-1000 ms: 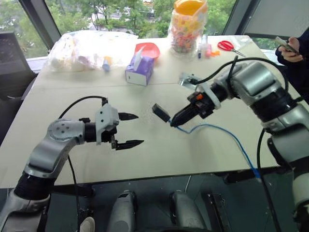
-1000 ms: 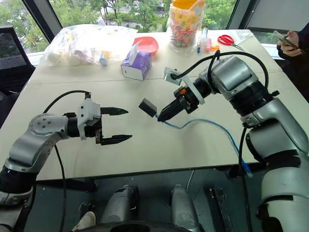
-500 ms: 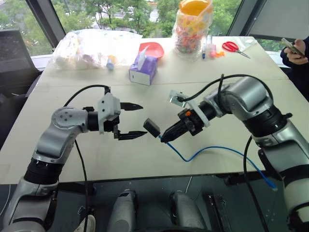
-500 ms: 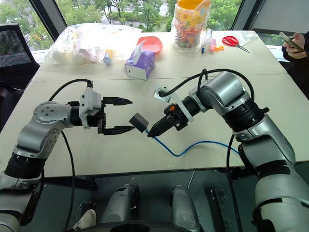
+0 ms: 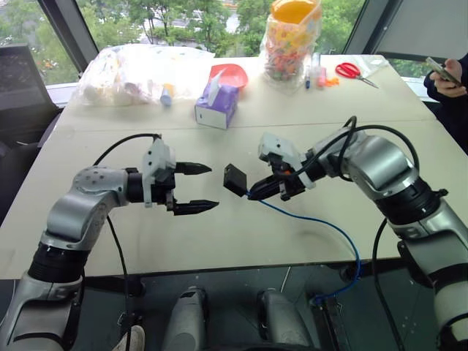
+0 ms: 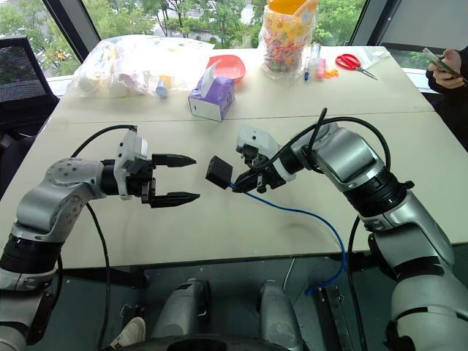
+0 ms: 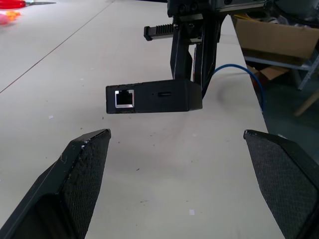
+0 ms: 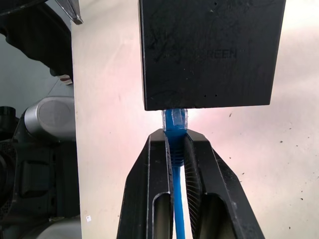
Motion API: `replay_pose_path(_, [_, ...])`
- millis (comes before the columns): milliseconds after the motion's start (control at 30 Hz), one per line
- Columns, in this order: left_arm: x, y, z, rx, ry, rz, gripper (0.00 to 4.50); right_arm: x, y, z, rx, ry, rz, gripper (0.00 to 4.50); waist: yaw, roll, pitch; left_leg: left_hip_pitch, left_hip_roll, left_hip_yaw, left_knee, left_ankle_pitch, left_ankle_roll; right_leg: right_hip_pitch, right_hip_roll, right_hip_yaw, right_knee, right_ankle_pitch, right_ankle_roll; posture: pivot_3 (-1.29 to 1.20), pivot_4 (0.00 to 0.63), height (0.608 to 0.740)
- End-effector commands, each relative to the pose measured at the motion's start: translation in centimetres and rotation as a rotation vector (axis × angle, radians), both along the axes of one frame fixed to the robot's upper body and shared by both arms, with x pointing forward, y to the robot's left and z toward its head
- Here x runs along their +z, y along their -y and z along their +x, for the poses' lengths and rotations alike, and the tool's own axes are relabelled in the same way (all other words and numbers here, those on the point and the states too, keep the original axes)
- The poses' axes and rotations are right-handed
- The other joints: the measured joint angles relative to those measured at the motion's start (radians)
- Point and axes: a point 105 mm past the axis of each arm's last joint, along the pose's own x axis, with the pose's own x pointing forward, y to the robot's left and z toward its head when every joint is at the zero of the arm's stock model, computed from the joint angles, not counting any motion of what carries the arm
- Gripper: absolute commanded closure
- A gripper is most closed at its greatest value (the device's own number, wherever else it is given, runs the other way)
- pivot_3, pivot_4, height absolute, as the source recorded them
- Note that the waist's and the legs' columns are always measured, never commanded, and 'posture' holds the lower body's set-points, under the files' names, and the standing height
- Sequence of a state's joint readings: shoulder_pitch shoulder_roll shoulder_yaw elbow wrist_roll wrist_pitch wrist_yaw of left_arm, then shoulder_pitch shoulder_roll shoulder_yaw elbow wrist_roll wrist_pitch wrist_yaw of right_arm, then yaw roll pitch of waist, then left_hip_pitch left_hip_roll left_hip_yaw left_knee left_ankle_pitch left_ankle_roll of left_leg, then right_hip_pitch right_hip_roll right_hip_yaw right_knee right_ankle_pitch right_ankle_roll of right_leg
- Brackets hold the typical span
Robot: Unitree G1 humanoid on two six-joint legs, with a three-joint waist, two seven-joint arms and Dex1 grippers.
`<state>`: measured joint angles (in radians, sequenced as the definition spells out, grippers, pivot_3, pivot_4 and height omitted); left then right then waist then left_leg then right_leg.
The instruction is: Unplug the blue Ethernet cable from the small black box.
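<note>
The small black box hangs in the air above the table, between my two grippers. The blue Ethernet cable is plugged into the box's end that faces my right gripper, which is shut on the cable's plug right behind the box. From there the cable trails across the table and drops over its front edge. My left gripper is open and level, its fingertips a short way from the box. The box's near end shows an empty port.
At the back of the table stand a purple tissue box, a red bowl, a clear plastic bag, a jar of colourful bits and red scissors. A person's hand holds a phone at the far right.
My right wrist has rolled and dipped, tilting the box, which now sits slightly further from the left fingers. The cable's slack has slid over the table's front edge. The left gripper stays open.
</note>
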<state>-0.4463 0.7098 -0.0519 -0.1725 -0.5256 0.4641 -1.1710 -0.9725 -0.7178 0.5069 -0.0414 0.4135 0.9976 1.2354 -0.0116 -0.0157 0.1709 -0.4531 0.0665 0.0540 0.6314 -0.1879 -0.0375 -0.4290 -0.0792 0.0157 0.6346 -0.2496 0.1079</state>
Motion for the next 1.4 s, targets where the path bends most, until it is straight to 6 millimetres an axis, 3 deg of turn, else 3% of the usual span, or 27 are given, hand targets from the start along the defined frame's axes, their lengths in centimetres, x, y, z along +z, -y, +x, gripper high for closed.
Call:
replay_pose_path(33, [1.2, 0.0, -0.2, -0.026, 0.070, 0.022, 0.00, 0.9, -0.3, 0.5, 0.034, 0.131, -0.031, 4.47, -0.001, 0.000, 0.000, 0.000, 0.000, 0.000, 0.000, 0.000, 0.000, 0.000, 0.000, 0.000, 0.000, 0.000, 0.000, 0.00, 0.150, 0.735])
replay_pose_path(133, [1.1, 0.0, -0.2, -0.028, 0.075, 0.033, 0.00, -0.3, -0.4, 1.9, 0.045, 0.282, -0.139, 4.47, -0.001, 0.000, 0.000, 0.000, 0.000, 0.000, 0.000, 0.000, 0.000, 0.000, 0.000, 0.000, 0.000, 0.000, 0.000, 0.00, 0.150, 0.735])
replay_pose_path(333, [0.6, 0.1, -0.4, -0.043, 0.109, 0.062, 0.00, -0.8, -0.9, 1.2, 0.125, 0.250, -0.155, 4.47, 0.001, 0.000, 0.000, 0.000, 0.000, 0.000, 0.000, 0.000, 0.000, 0.000, 0.000, 0.000, 0.000, 0.000, 0.000, 0.00, 0.150, 0.735])
replay_pose_path(467, [0.8, 0.0, 0.1, 0.003, 0.078, 0.025, 0.00, -0.4, -0.9, 2.1, 0.128, 0.339, -0.175, 4.47, 0.000, 0.000, 0.000, 0.000, 0.000, 0.000, 0.000, 0.000, 0.000, 0.000, 0.000, 0.000, 0.000, 0.000, 0.000, 0.00, 0.150, 0.735])
replay_pose_path(933, [0.3, 0.7, -0.3, -0.035, 0.060, 0.015, 0.00, 0.2, -0.7, 0.4, 0.187, 0.286, -0.167, 4.47, 0.000, 0.000, 0.000, 0.000, 0.000, 0.000, 0.000, 0.000, 0.000, 0.000, 0.000, 0.000, 0.000, 0.000, 0.000, 0.00, 0.150, 0.735])
replay_pose_path(1033, [0.4, 0.9, -0.3, -0.048, 0.090, 0.014, 0.00, 0.8, -0.9, -0.7, 0.202, 0.216, -0.147, 4.47, 0.000, 0.000, 0.000, 0.000, 0.000, 0.000, 0.000, 0.000, 0.000, 0.000, 0.000, 0.000, 0.000, 0.000, 0.000, 0.00, 0.150, 0.735])
replay_pose_path(1200, [0.7, 1.3, -0.9, -0.103, 0.147, 0.030, 0.00, 2.1, -1.0, -3.4, 0.206, -0.082, -0.082, 4.47, 0.000, 0.000, 0.000, 0.000, 0.000, 0.000, 0.000, 0.000, 0.000, 0.000, 0.000, 0.000, 0.000, 0.000, 0.000, 0.00, 0.150, 0.735])
replay_pose_path(1400, [1.2, 1.9, -1.6, -0.175, 0.226, 0.029, 0.00, 2.1, -0.7, -3.6, 0.163, -0.199, -0.090, 4.47, 0.000, 0.000, 0.000, 0.000, 0.000, 0.000, 0.000, 0.000, 0.000, 0.000, 0.000, 0.000, 0.000, 0.000, 0.000, 0.00, 0.150, 0.735])
